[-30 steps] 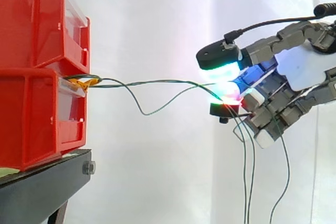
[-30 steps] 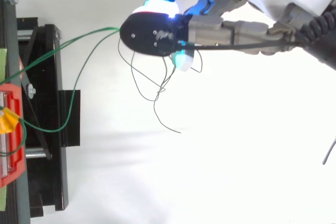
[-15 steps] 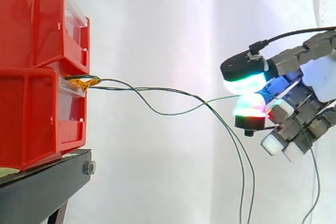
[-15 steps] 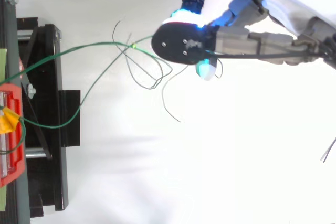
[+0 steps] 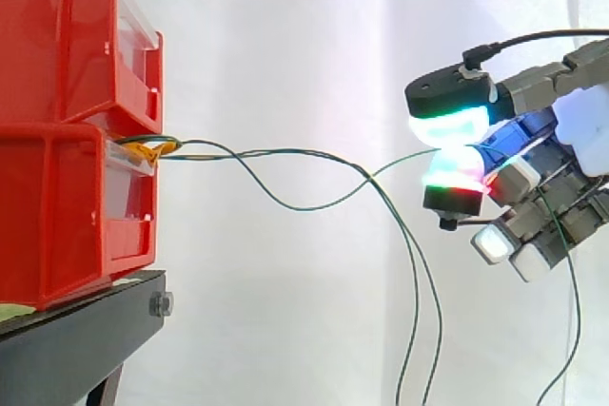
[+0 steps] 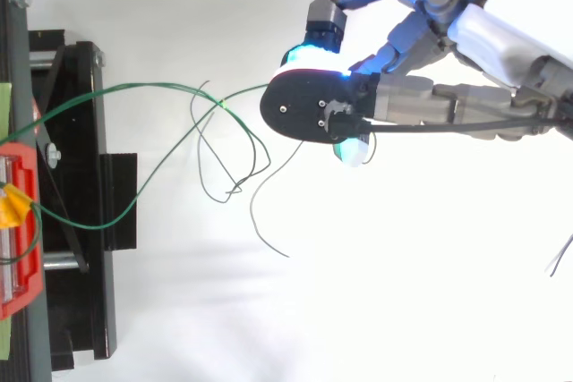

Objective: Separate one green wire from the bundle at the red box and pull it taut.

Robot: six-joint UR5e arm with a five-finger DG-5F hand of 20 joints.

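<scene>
1 thin green wire (image 5: 304, 208) pinched, sags.

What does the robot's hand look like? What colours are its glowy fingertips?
The hand has a smooth white shell on its palm and chunky grey fingers made of blocky links, with blue parts in between. Some fingertips have rounded black caps. Their thick pads glow: one green and cyan, one red and pink, others white.

Thin green wires (image 5: 304, 207) leave the lower red box (image 5: 57, 216) at left, bound by yellow tape (image 5: 152, 149). They sag slack rightward, ends hanging down.
</scene>
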